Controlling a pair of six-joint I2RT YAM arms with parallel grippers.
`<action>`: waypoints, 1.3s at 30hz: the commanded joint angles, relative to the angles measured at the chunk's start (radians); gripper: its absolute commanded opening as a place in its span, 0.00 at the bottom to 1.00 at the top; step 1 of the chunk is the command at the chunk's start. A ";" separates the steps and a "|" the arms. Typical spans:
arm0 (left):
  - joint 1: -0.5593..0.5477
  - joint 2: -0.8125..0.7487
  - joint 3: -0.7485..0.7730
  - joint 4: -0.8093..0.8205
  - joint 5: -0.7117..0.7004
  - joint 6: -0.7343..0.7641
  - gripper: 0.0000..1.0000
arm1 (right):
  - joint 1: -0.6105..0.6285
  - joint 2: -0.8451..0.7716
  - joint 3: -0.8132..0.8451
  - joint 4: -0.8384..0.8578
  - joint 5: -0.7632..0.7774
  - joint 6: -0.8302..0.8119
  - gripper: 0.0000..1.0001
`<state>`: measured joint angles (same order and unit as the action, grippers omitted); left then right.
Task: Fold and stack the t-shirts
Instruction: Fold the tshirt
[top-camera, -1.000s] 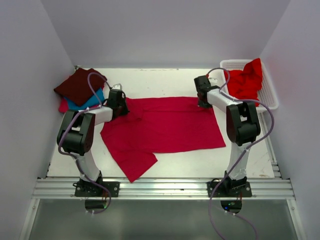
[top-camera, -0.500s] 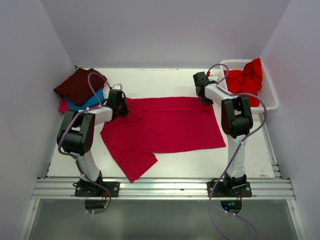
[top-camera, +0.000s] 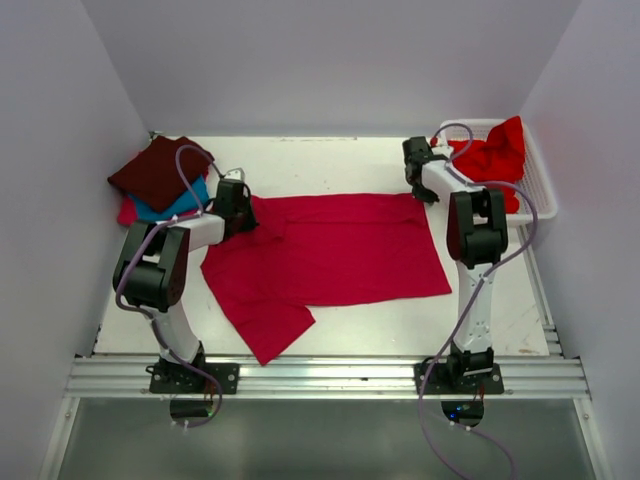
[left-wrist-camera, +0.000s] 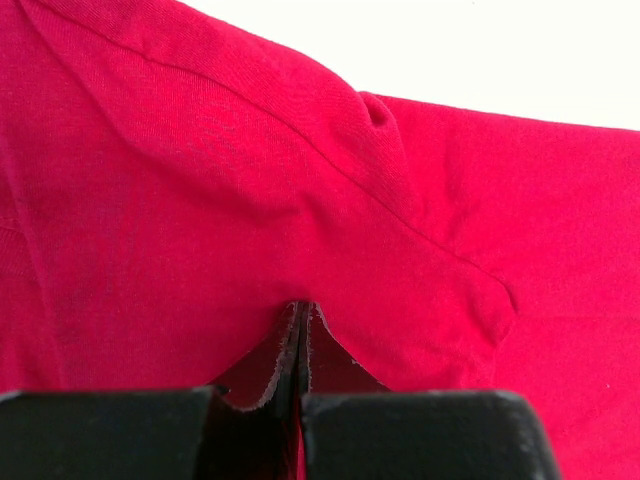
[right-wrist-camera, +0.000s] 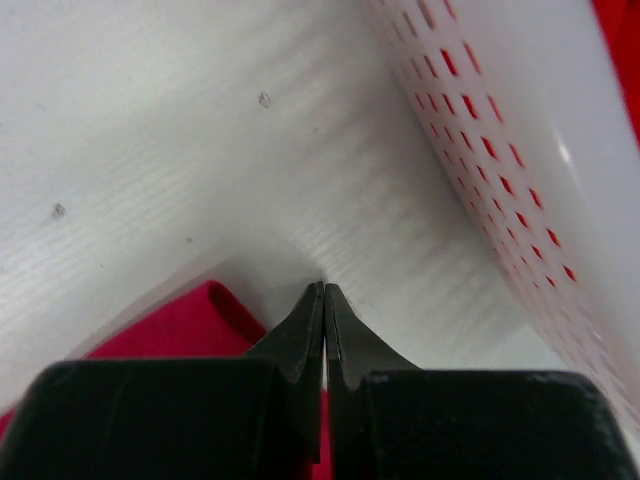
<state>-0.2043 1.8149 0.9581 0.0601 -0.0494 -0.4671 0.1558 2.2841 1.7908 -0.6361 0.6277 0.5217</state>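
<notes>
The left gripper (left-wrist-camera: 300, 312) was closed on nothing, its tips just at the surface of the crimson shirt (top-camera: 340, 250), the cloth lying smooth at its fingertips. The right gripper (right-wrist-camera: 323, 292) was also fully closed, on nothing that could be seen: its tips hung over bare table (top-camera: 330, 160), with the shirt's corner just below and to their left and the white basket (top-camera: 540, 190) wall close on their right.

The main risk, as I judged it, was a one-sided pull. With only the left gripper at the cloth, any drag would twist the shirt and bunch it toward that gripper rather than fold it square. The pinch was narrow, so the cloth might slip out under load. The right gripper would have to open before taking its corner, and working that near the basket it could nudge the wall or snag the bright red shirt (top-camera: 490, 160) heaped inside.

The crimson shirt lay spread flat between the two grippers, its long axis running from one to the other. One looser flap trailed from the left gripper's side back toward the arm bases, so the sleeved end probably pointed at that gripper and the straight hem at the right one. Beyond the left gripper's outer side sat the stack (top-camera: 155, 175) of maroon, teal and pink-red shirts
</notes>
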 joint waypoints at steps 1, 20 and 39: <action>0.008 -0.028 -0.025 -0.037 0.019 0.022 0.00 | 0.008 -0.207 -0.172 0.088 0.006 0.003 0.00; 0.008 -0.029 -0.048 -0.017 0.045 0.013 0.00 | 0.051 -0.286 -0.254 0.197 -0.230 -0.057 0.00; 0.008 -0.016 -0.041 -0.014 0.043 0.008 0.00 | 0.050 -0.408 -0.511 0.263 -0.275 0.003 0.00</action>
<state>-0.2031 1.8008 0.9348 0.0738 -0.0166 -0.4675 0.2089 1.9629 1.3178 -0.4114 0.3630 0.4973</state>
